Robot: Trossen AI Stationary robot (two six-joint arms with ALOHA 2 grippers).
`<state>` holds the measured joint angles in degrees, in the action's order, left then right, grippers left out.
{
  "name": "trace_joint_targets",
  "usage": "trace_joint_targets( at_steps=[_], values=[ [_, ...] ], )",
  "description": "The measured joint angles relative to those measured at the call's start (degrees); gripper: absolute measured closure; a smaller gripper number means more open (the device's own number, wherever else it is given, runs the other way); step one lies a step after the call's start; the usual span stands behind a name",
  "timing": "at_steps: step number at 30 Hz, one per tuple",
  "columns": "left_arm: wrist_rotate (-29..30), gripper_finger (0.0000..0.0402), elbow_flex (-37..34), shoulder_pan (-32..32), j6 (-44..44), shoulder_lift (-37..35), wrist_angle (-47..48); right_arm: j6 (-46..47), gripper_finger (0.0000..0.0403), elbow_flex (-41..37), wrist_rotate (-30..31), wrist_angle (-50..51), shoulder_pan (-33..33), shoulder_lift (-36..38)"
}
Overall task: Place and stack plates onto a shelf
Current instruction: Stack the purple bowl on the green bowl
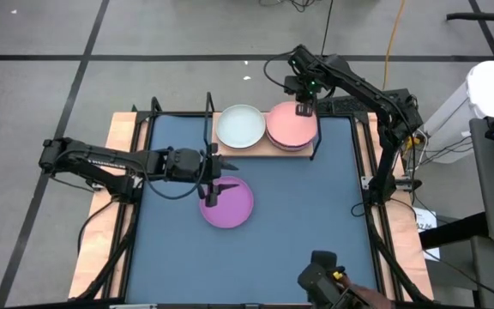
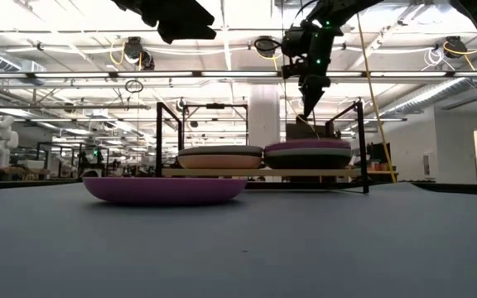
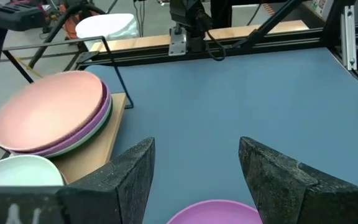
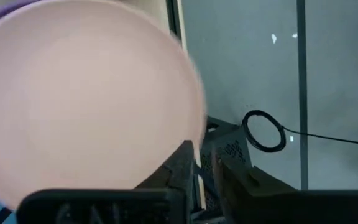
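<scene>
A purple plate point(image 1: 230, 204) lies flat on the blue table, also seen in the low view point(image 2: 164, 189). My left gripper point(image 1: 214, 184) hovers open above its left rim, well clear of it; in the left wrist view the fingers point(image 3: 194, 149) stand apart over the plate point(image 3: 219, 211). On the wooden shelf point(image 1: 260, 149) sit a pale plate point(image 1: 241, 126) and a stack topped by a pink plate point(image 1: 290, 127), with purple and pale green rims under it point(image 3: 98, 124). My right gripper point(image 1: 304, 109) holds the pink plate by its far rim point(image 2: 311, 108), just starting to open.
The shelf's black wire frame point(image 1: 209, 116) rises at its left and right ends point(image 2: 363, 145). A black device point(image 1: 322, 276) sits at the table's near edge. Blue tabletop point(image 1: 307, 206) lies open right of the purple plate. Wooden rails point(image 1: 101, 232) border the table.
</scene>
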<state>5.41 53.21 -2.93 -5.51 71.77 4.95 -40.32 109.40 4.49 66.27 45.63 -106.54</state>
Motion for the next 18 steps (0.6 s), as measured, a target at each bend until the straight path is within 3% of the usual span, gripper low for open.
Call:
trace_joint_targets(
  at_steps=[8,15,18],
  values=[
    [0.0,0.0163,0.0,0.0,-0.2,0.0,0.0,2.2,0.0315,0.0,0.0,-1.9,-1.4,0.7],
    [0.1,0.0163,0.0,0.0,0.2,0.0,0.0,12.0,0.0301,0.0,-0.4,-0.4,-7.7,5.4],
    [0.1,0.0163,0.0,0.0,0.9,0.0,0.0,18.5,0.0301,-1.2,-4.0,-0.5,-11.3,9.0]
  ],
)
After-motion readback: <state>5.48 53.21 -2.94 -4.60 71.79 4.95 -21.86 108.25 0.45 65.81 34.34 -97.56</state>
